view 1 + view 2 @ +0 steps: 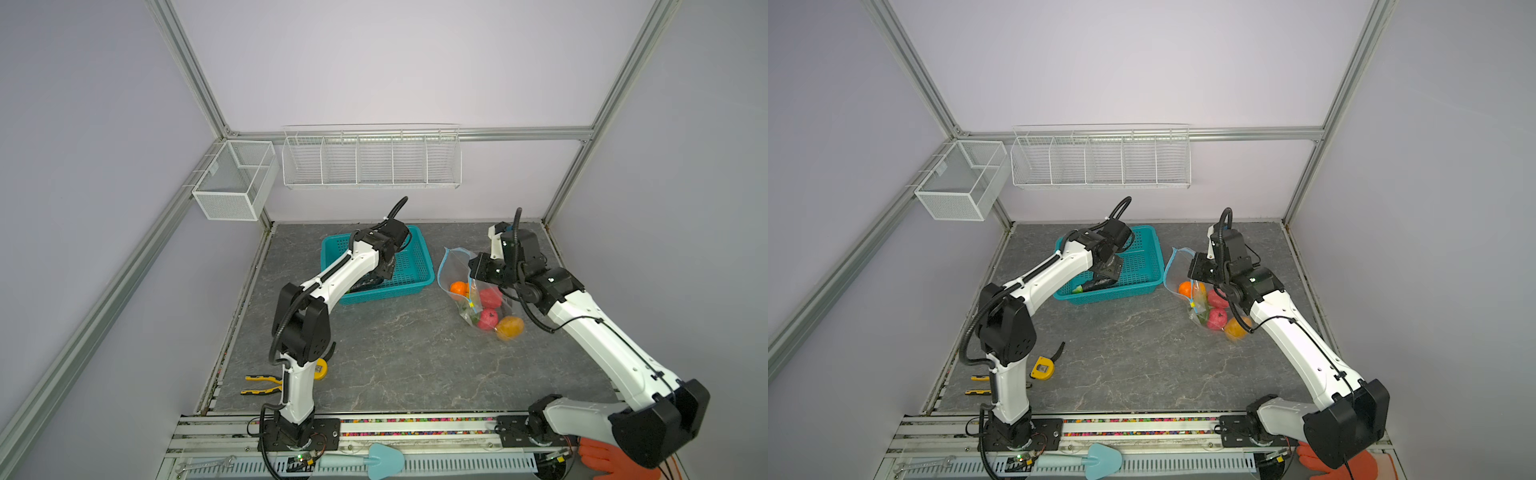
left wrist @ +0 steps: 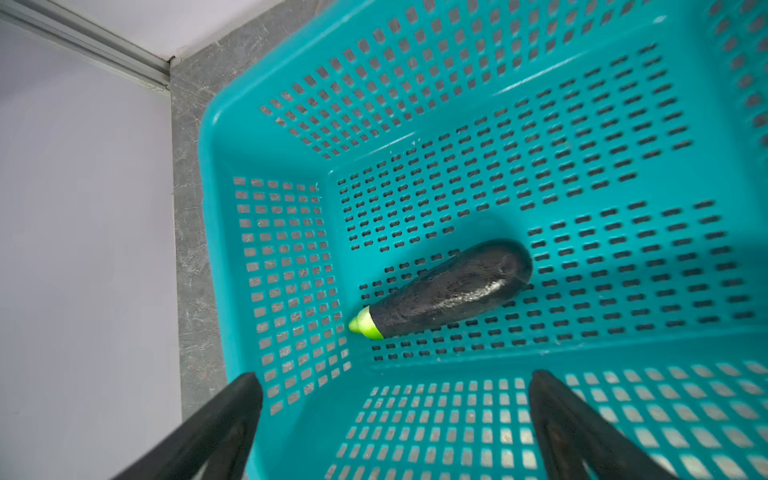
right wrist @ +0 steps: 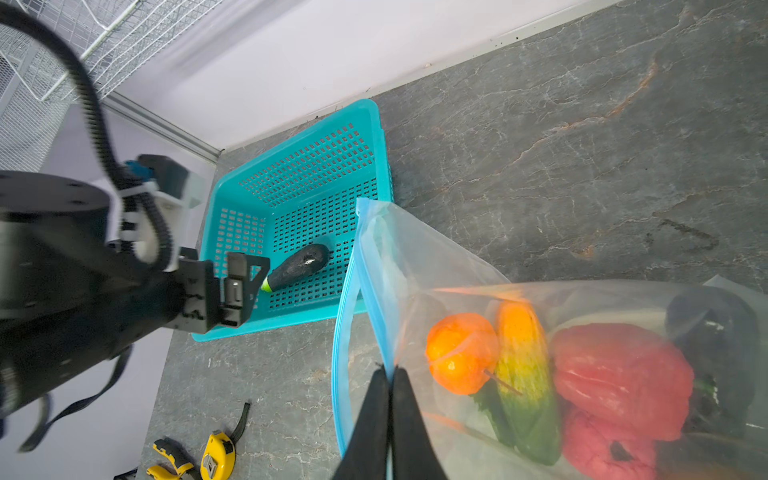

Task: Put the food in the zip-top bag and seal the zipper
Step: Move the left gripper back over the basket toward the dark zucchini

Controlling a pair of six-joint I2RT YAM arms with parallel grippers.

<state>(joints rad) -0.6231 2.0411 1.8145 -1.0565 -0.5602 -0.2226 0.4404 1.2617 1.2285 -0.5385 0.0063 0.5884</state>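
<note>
The zip-top bag (image 1: 478,299) (image 1: 1200,297) lies at the right of the table with its mouth held open. Its light-blue zipper (image 3: 344,332) carries a yellow slider (image 1: 471,305). Inside the bag (image 3: 415,266) lies food: an orange piece (image 3: 459,353), a yellow-green piece (image 3: 525,374), and red ones (image 3: 619,374). My right gripper (image 3: 390,374) is shut on the mouth's upper edge. A dark eggplant with a green tip (image 2: 449,291) (image 3: 297,266) lies in the teal basket. Over that basket my left gripper (image 2: 395,380) hangs open and holds nothing.
The teal perforated basket (image 1: 415,286) (image 2: 291,104) stands at the back middle, left of the bag. A yellow tape measure (image 1: 1043,368) and yellow-handled pliers (image 1: 259,384) lie at the front left. Wire baskets (image 1: 370,160) hang on the back wall.
</note>
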